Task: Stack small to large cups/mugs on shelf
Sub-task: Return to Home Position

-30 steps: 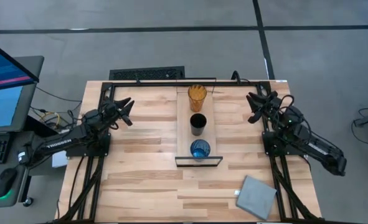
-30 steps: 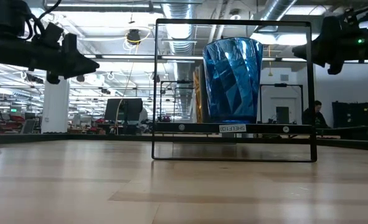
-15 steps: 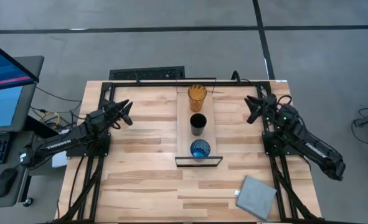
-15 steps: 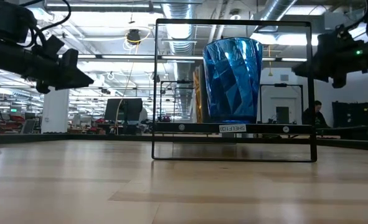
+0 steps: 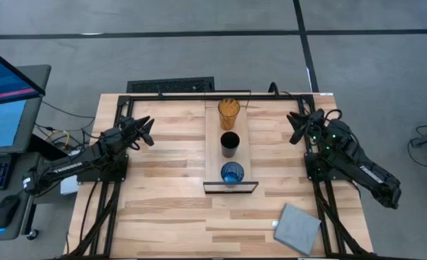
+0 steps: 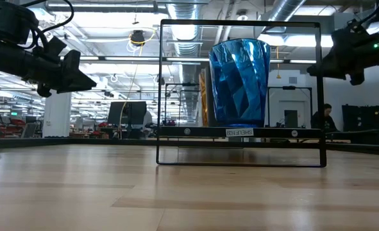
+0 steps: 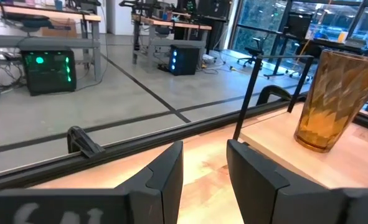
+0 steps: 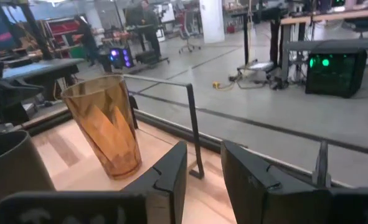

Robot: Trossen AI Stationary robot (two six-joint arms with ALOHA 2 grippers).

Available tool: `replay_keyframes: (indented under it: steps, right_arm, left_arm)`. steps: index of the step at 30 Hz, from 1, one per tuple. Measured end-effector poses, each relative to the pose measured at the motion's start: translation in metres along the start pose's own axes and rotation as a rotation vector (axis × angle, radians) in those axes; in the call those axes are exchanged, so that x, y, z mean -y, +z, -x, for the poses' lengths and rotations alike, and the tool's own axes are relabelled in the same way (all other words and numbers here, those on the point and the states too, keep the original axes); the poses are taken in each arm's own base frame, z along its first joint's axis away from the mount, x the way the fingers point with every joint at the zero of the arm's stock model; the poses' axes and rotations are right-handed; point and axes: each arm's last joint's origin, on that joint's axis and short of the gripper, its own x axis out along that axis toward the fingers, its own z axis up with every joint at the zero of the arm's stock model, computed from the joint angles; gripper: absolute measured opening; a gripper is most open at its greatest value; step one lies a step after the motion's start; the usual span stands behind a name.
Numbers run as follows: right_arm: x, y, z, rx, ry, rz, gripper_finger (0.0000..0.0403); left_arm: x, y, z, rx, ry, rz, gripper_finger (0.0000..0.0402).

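Note:
Three cups stand upright in a row on the light-wood shelf (image 5: pixel 243 155) in the table's middle. The amber tumbler (image 5: pixel 228 112) is at the far end, the black cup (image 5: pixel 230 143) in the middle, and the blue cup (image 5: pixel 232 173) at the near end by the black frame (image 6: pixel 240 164). My left gripper (image 5: pixel 147 130) hovers left of the shelf, open, nothing between its fingers (image 7: pixel 165 180). My right gripper (image 5: pixel 294 126) hovers right of the shelf, open and holding nothing. Both point about level past the far side of the amber tumbler (image 7: pixel 336 99) (image 8: pixel 106 124).
A grey square pad (image 5: pixel 298 227) lies at the table's near right corner. A black rail (image 5: pixel 199 94) runs along the far edge. Bare wood lies on both sides of the shelf and in front of it. A monitor and keyboard stand off the table's left side.
My left gripper has sunk a little and tipped its fingers down to about level, then kept still. My right gripper has tipped its fingers down toward level, staying beside the shelf's far end. The cups have stayed in place.

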Motion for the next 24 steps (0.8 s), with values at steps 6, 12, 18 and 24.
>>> replay_keyframes:
  steps: [6, 12, 18, 24]
  right_arm:
    - [0.001, 0.001, -0.001, 0.025, -0.057, 0.011, 0.0121]
    - [0.002, -0.011, -0.01, 0.072, -0.06, 0.001, 0.0121]
    - [0.003, -0.025, -0.017, 0.076, -0.058, -0.031, 0.0121]
    - [0.004, -0.03, -0.021, 0.164, -0.045, -0.043, 0.0121]
  left_arm:
    - [0.0, 0.0, 0.0, -0.001, 0.001, 0.01, 0.0114]
    - [0.0, 0.0, 0.0, -0.002, 0.001, 0.007, 0.0114]
    - [0.0, 0.0, 0.0, -0.002, 0.001, -0.002, 0.0114]
    - [0.0, 0.0, 0.0, -0.001, 0.006, -0.026, 0.0114]
